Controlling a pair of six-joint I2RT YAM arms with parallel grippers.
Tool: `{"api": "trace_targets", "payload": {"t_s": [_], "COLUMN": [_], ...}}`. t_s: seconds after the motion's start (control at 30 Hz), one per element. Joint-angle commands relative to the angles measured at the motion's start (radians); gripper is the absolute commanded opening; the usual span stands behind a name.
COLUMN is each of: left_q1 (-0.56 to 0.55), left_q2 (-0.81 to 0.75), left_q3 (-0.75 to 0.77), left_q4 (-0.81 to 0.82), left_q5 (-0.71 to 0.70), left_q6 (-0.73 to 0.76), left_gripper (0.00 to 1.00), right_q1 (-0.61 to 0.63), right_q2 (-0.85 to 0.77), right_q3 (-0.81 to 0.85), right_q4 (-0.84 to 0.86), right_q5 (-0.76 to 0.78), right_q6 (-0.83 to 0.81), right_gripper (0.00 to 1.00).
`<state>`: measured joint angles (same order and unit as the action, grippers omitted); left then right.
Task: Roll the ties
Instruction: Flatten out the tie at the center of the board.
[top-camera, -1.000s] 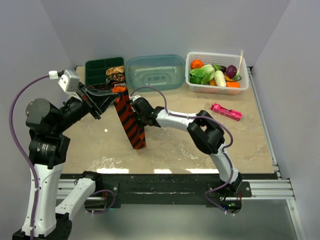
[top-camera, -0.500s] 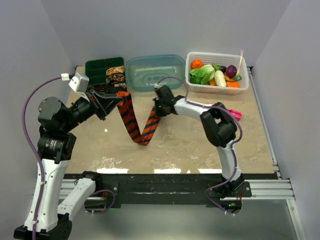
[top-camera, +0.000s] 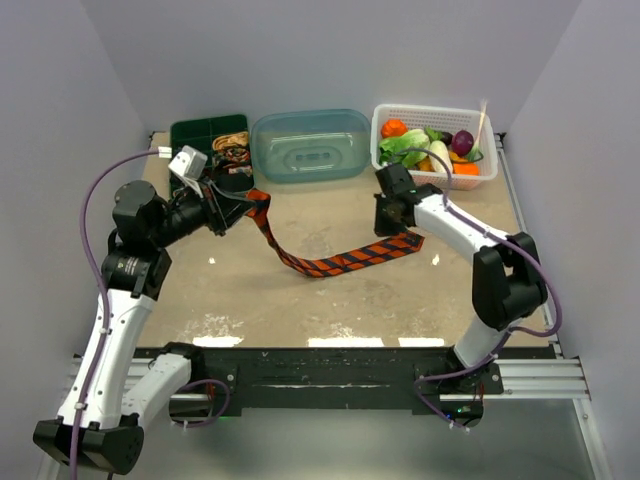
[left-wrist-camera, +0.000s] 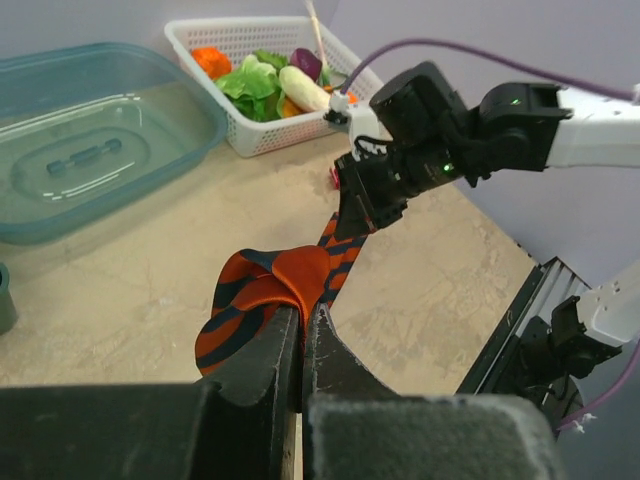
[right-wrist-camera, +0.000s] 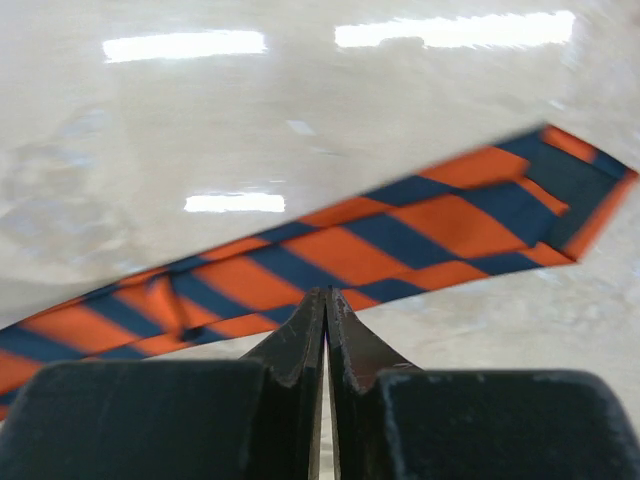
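The orange tie (top-camera: 330, 265) is found stretched across the surface (top-camera: 350, 310) between the two arms; its long axis runs roughly left to right, from a raised, folded end at the far left, down through a sag that touches the surface near the middle, and out to the pointed wide end at the right. The left gripper (left-wrist-camera: 302, 335) is seen with its fingers clamped on the folded end, a crumpled loop of fabric standing just above the tips; that end is held off the surface, just in front of the green compartment tray (top-camera: 195, 140), in which small coiled ties (top-camera: 233, 150) are stored. The right gripper (right-wrist-camera: 323, 300) is seen with its fingers together; in the right wrist view the tips are set against the near edge of the striped band a little short of its point, and they are judged to be pinching that edge, though motion blur prevents certainty. The tie thus lies to the right of the left fingers and runs on past the right fingers, with each arm nearest its own end. The rolling is judged not yet begun beyond the first fold; the coming move is thought to depend on the band being held straight along this axis, so that turns made at the left end are laid squarely toward the wide end; a slack or twisted middle could yield a skewed coil.
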<state>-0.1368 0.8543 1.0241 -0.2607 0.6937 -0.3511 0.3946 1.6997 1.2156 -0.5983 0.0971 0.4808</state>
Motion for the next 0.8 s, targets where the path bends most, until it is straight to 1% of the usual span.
{"api": "trace_targets", "payload": {"t_s": [0.0,0.03,0.07,0.17,0.23,0.3,0.37,0.47,0.6,0.77], "left_q1": [0.003,0.003,0.003,0.003,0.003,0.003,0.003,0.003,0.003,0.003], "left_q2": [0.009,0.009,0.009,0.002,-0.001,0.000,0.002,0.008,0.029,0.061], "left_q3": [-0.005,-0.009,-0.010,-0.024,-0.036,-0.042,-0.047,-0.061,-0.079,-0.098], "left_q4": [-0.040,-0.051,-0.060,-0.081,-0.089,-0.103,-0.109,-0.114,-0.104,-0.092], "left_q5": [-0.035,-0.048,-0.059,-0.091,-0.108,-0.123,-0.131,-0.137,-0.128,-0.105], "left_q6": [0.087,0.107,0.113,0.127,0.133,0.138,0.141,0.146,0.149,0.153], "left_gripper": [0.00,0.00,0.00,0.00,0.00,0.00,0.00,0.00,0.00,0.00], "right_q1": [0.134,0.173,0.188,0.234,0.251,0.254,0.254,0.253,0.218,0.078], "right_q2": [0.072,0.099,0.144,0.199,0.242,0.270,0.273,0.278,0.265,0.163], "right_q3": [0.169,0.182,0.202,0.203,0.199,0.196,0.184,0.165,0.105,-0.031], "right_q4": [-0.055,-0.052,-0.052,-0.020,0.006,0.006,-0.001,-0.063,-0.101,-0.107], "right_q5": [0.026,0.023,0.026,-0.013,-0.040,-0.051,-0.047,-0.010,0.016,0.041], "right_q6": [-0.074,-0.085,-0.085,-0.082,-0.082,-0.076,-0.074,-0.071,-0.053,-0.041], "right_gripper": [0.07,0.07,0.06,0.06,0.05,0.03,0.00,0.00,0.00,0.00]}}
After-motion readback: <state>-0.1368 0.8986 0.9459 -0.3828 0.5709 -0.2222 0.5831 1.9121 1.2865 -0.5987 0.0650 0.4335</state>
